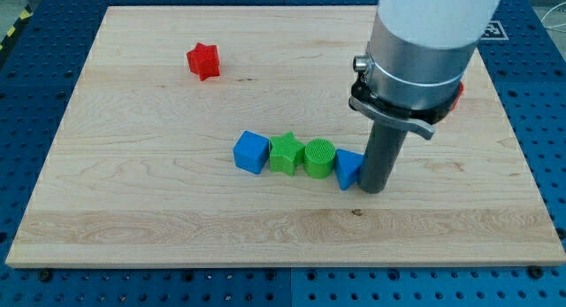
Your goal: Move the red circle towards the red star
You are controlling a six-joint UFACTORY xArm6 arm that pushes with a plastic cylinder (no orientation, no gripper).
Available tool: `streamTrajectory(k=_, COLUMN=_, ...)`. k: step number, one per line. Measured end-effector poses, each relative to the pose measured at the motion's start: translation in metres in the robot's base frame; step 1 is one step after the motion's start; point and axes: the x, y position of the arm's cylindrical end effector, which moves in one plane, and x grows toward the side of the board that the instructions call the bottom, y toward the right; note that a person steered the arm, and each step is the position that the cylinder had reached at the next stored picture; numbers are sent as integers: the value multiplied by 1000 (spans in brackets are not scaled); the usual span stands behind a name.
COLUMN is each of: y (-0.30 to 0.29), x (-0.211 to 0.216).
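The red star (203, 61) lies near the view's top left on the wooden board (133, 192). The red circle (457, 93) is almost fully hidden behind the arm at the view's right; only a small red sliver shows. My tip (375, 190) rests on the board just right of a blue triangular block (348, 169), touching or nearly touching it. The tip is well below and left of the red sliver.
A row of blocks lies mid-board: a blue cube (251, 152), a green star (286, 153), a green cylinder (319, 157), then the blue triangular block. The arm's wide silver body (420, 50) blocks the view's upper right.
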Motion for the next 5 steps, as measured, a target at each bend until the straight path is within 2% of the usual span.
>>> streamTrajectory(k=3, y=1, x=3)
streamTrajectory(k=5, y=33, x=13)
